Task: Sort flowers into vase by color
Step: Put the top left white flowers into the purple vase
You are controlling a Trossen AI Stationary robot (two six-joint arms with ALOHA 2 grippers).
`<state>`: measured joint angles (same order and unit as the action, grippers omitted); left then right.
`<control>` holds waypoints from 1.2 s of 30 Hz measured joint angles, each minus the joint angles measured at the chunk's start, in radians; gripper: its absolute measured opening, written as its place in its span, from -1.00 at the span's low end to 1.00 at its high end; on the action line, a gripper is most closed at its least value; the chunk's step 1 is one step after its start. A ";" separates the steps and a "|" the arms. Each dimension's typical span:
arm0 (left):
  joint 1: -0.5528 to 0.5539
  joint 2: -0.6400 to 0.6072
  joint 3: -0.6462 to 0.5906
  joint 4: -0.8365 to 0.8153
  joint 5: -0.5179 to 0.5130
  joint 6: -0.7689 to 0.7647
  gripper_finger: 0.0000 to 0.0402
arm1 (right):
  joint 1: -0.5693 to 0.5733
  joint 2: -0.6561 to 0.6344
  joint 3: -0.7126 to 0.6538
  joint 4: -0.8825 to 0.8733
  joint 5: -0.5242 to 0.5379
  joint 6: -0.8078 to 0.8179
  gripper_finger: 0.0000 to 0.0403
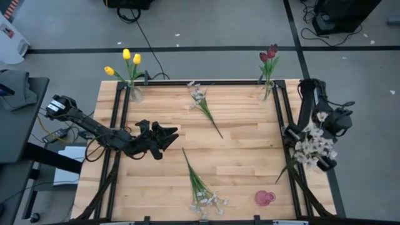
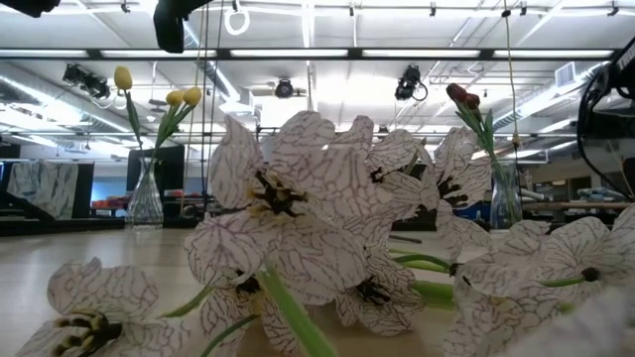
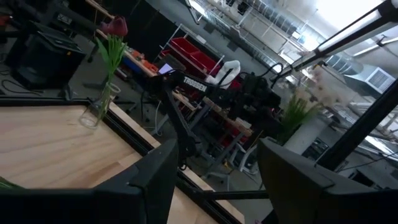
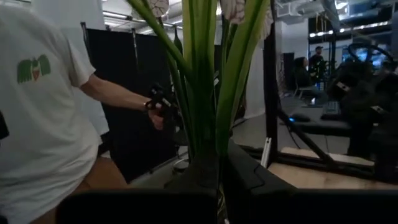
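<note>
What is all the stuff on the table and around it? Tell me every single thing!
Yellow tulips: three, yellow, in a clear vase at the table's far left corner.
Red tulips: dark red, in a second clear vase at the far right corner.
Loose whitish sprays: two, one far-centre, one at the near edge.
Pink object: one, near right of the table.
Person: white shirt, off the near side of the table.
Left gripper: open, empty, over the left side.
Right gripper: shut on a whitish bunch, right edge.
</note>
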<state>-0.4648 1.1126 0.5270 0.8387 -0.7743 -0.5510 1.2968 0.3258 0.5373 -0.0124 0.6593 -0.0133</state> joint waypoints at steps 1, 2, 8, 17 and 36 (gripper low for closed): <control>0.000 0.000 0.000 0.000 0.000 0.000 0.11 | 0.000 0.008 -0.016 0.029 -0.001 -0.007 -0.94; 0.000 0.000 0.000 0.000 0.000 0.000 0.11 | 0.000 0.012 -0.032 0.050 -0.002 -0.010 -0.94; 0.000 0.000 0.000 -0.005 -0.001 0.002 0.11 | 0.000 0.015 -0.108 0.149 -0.005 -0.006 -0.94; 0.000 0.000 0.000 -0.007 -0.018 0.000 0.11 | 0.000 0.015 -0.207 0.365 -0.005 -0.016 -0.94; 0.000 0.000 0.000 -0.023 -0.029 0.016 0.11 | 0.000 0.016 -0.312 0.439 -0.031 0.036 -0.94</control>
<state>-0.4644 1.1130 0.5270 0.8162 -0.8038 -0.5350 1.2964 0.3420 0.2255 0.4267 0.6281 0.0225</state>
